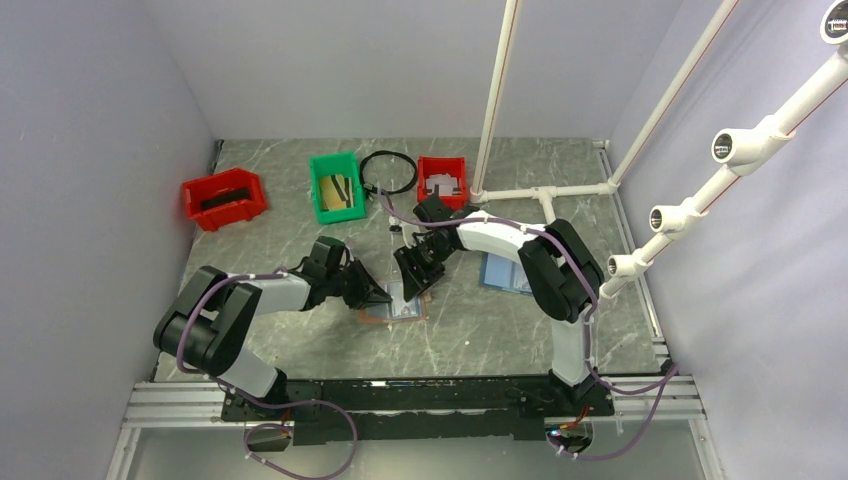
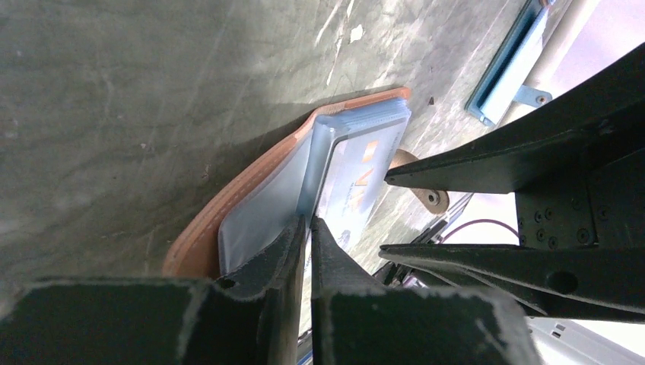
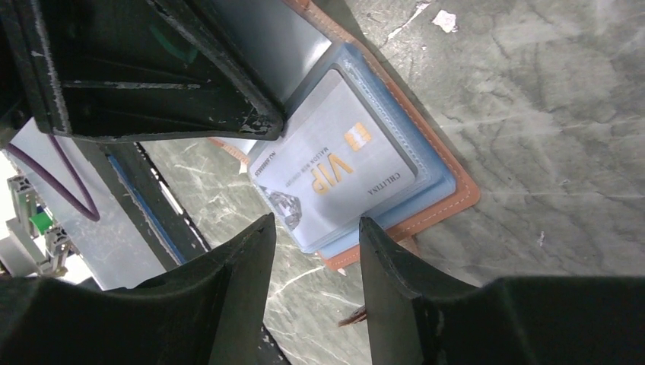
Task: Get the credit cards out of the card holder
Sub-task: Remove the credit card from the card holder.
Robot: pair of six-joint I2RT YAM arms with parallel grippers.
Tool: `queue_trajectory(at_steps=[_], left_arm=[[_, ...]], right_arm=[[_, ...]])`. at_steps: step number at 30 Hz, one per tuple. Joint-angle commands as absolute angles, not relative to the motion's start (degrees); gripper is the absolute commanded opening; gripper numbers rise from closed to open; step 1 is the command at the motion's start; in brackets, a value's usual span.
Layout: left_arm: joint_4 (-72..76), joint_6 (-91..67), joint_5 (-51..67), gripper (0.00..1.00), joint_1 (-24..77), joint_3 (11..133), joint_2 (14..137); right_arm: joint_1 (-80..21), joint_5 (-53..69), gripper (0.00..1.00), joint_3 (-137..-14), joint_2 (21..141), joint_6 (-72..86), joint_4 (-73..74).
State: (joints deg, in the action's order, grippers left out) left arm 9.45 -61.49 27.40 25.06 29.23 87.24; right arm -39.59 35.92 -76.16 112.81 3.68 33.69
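Two black two-finger grippers hung almost tip to tip over the grey marbled table (image 1: 300,345) in the overhead view: the left gripper (image 1: 378,294) and the right gripper (image 1: 415,280). Directly beneath both lay the card holder (image 1: 405,313), a flat bifold wallet with a reddish-brown cover and pale blue pocket pages, spread open. Well beyond the grippers stood two red plastic bins (image 1: 224,197) (image 1: 443,180) and a green plastic bin (image 1: 337,186), with a black cable loop (image 1: 389,172) between the green bin and the nearer red one. A second flat holder with a blue cover (image 1: 505,272) lay to the right of the right gripper.

From the left wrist, the left gripper's fingers (image 2: 281,251) were pressed almost together, and a raised fold of pale blue page ran into the slit between them, so they pinched the card holder by that page. Just past their tips sat a credit card (image 2: 357,182), a pale grey plastic rectangle with orange lettering.

From the right wrist, the right gripper's fingers (image 3: 228,289) stood spread and held nothing. The credit card lay just ahead of the gap between them, in the top pocket page, showing "VIP" in orange and a gold chip. The reddish-brown cover edged the far side.
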Motion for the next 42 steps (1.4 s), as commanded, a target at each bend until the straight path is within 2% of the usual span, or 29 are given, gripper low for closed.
queue_trajectory(at_steps=[1, 6, 13, 22, 29, 39, 42], left_arm=[[11.3, -62.3, 28.3, 0.13, 25.2, 28.5, 85.8], [11.5, -62.2, 28.5, 0.13, 25.2, 28.7, 86.3], [11.7, -62.4, 28.5, 0.13, 25.2, 28.6, 86.1], [13.0, -62.9, 28.9, 0.13, 25.2, 28.0, 86.2], [15.9, -63.6, 29.3, 0.14, 25.2, 27.1, 85.4], [21.4, -65.5, 30.0, 0.29, 25.2, 24.1, 82.4], [23.1, -64.9, 30.8, 0.42, 25.2, 23.4, 80.5]], right_arm=[[-39.7, 33.2, 0.47, -77.3, 113.1, 4.3, 33.2], [-39.7, 31.8, 0.48, -77.0, 112.5, 4.2, 33.2], [-39.7, 37.5, 0.48, -77.6, 114.2, 4.7, 32.8], [-39.7, 40.9, 0.41, -78.2, 115.0, 5.4, 32.7], [-38.6, 49.8, 0.37, -78.0, 113.7, 7.9, 30.6], [-37.4, 52.5, 0.34, -78.7, 114.7, 10.3, 29.3], [-37.2, 53.4, 0.34, -79.1, 115.5, 11.9, 28.4]])
